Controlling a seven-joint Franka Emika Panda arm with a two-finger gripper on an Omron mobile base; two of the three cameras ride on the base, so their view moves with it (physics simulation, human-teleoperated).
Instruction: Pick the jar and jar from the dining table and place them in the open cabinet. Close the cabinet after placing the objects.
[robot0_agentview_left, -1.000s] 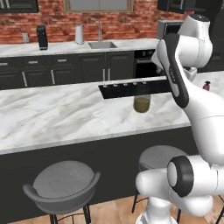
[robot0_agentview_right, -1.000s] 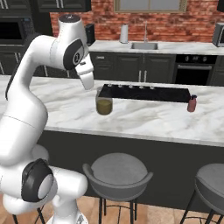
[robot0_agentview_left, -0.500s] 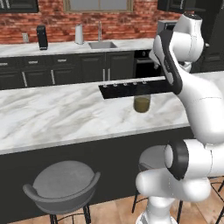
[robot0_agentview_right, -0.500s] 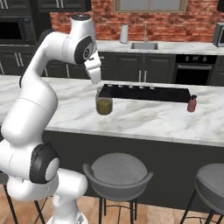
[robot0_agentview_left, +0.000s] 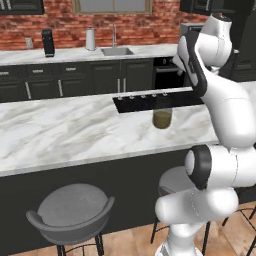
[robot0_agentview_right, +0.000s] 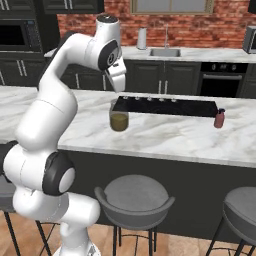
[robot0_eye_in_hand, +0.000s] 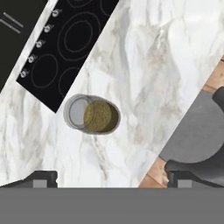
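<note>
On the dining table (robot0_agentview_left: 65, 131) (robot0_agentview_right: 175, 136), a clear jar with olive-yellow filling (robot0_agentview_left: 162, 114) (robot0_agentview_right: 119, 116) stands upright just in front of the black cooktop (robot0_agentview_right: 167, 105). The other jar, with reddish filling (robot0_agentview_right: 219, 119), stands at the cooktop's right end. My gripper (robot0_agentview_right: 120, 89) hangs open above the olive jar, clear of it. In the hand view the olive jar (robot0_eye_in_hand: 92, 114) lies below, ahead of the gripper (robot0_eye_in_hand: 111, 178) and slightly to its left, and nothing is between the fingertips (robot0_eye_in_hand: 43, 177). The open cabinet is out of view.
Grey round stools (robot0_agentview_left: 72, 210) (robot0_agentview_right: 134, 195) (robot0_eye_in_hand: 197, 135) stand along the table's near side. Behind the table runs a marble counter with a sink (robot0_agentview_left: 116, 51) (robot0_agentview_right: 166, 51), an oven (robot0_agentview_right: 220, 80) and a microwave (robot0_agentview_right: 17, 36).
The arm has swung so that the hand now sits over the olive jar. Both jars stay where they were. The gripper stays open.
</note>
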